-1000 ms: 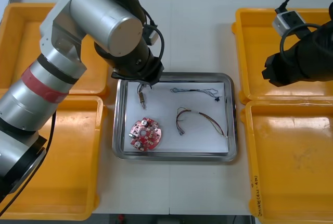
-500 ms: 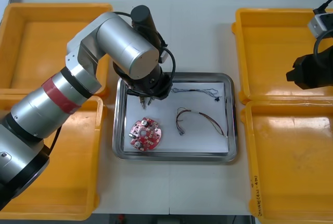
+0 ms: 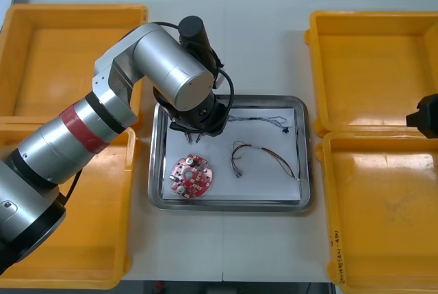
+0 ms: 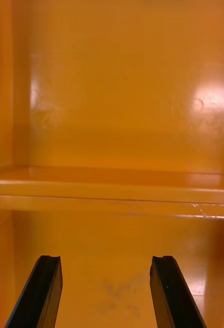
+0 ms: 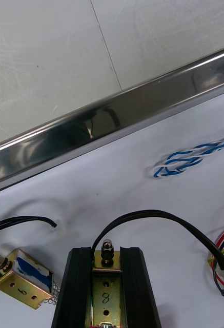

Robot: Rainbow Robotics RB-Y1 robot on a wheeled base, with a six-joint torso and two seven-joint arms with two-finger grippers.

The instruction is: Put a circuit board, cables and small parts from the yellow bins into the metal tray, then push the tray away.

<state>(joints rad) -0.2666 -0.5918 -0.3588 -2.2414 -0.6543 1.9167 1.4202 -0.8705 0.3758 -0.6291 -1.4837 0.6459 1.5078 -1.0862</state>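
Four yellow bins [image 3: 373, 17] flank the metal tray [image 3: 229, 206], which holds a red circuit board [image 3: 191, 176] and cables [image 3: 263, 157].
Left gripper [image 5: 106, 252], near the tray's far rim, clamps a small metal part [image 5: 106, 287]; right gripper [image 4: 106, 264] hangs spread and empty over a right-side bin. Bare table [image 3: 260, 48] lies beyond.

Light table [image 3: 267, 41], metal tray [image 3: 230, 206] between four yellow bins [image 3: 376, 61]

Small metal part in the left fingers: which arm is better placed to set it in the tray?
Left. The left gripper is shut on the small metal part just over the metal tray; the right gripper hangs open over the right-side yellow bins, away from the tray.
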